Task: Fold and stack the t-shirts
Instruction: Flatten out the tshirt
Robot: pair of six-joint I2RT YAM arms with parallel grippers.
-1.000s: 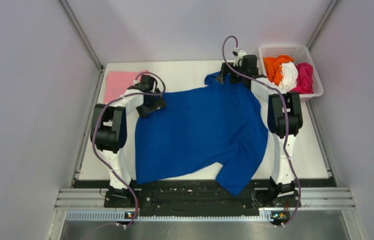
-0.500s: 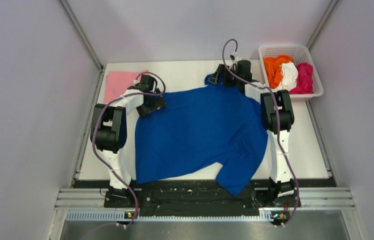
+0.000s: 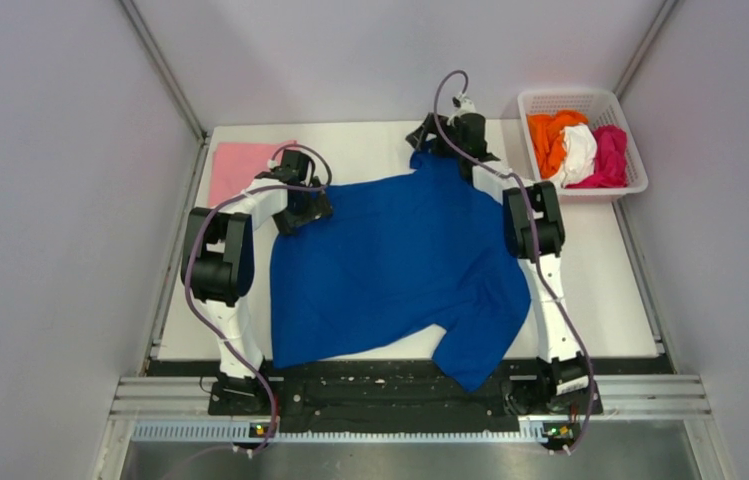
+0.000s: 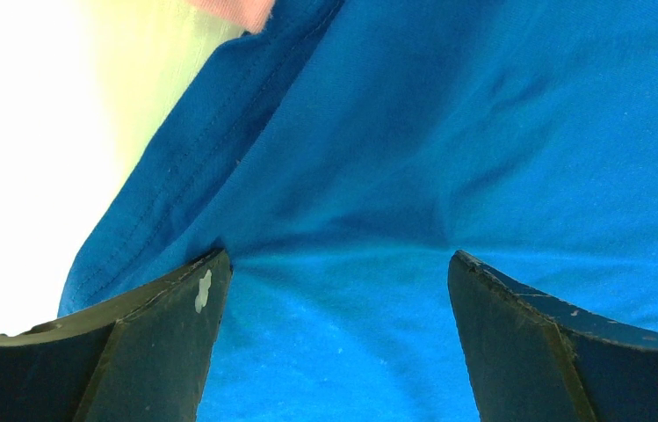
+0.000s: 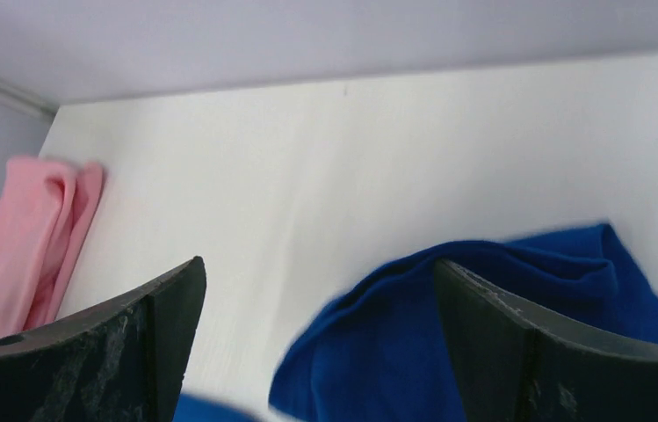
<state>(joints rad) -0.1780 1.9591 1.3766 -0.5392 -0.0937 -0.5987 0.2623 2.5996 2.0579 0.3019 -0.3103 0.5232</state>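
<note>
The blue t-shirt (image 3: pixel 400 265) lies spread across mid-table (image 3: pixel 615 290), with one sleeve overhanging the near edge. The left gripper (image 4: pixel 336 264) is low over its left hem, jaws wide apart and empty. The right gripper (image 5: pixel 318 268), equally wide and empty, hovers at the bunched far edge. Bare tabletop lies far and right. The pink t-shirt (image 3: pixel 240 165) sits far-left. The orange, white and magenta t-shirts (image 3: pixel 578 150) fill the basket (image 3: pixel 550 95) far-right.

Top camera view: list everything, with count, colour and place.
blue t-shirt: one, royal blue, spread over the table's middle.
pink t-shirt: one, light pink, far left corner.
basket: one, white lattice, far right corner.
orange t-shirt: one, orange, basket's left.
white t-shirt: one, white, basket's middle.
magenta t-shirt: one, magenta, basket's right.
table: one, white, under everything.
left pincer: one, black, open over the blue t-shirt's left edge.
right pincer: one, black, open at its far tip.
</note>
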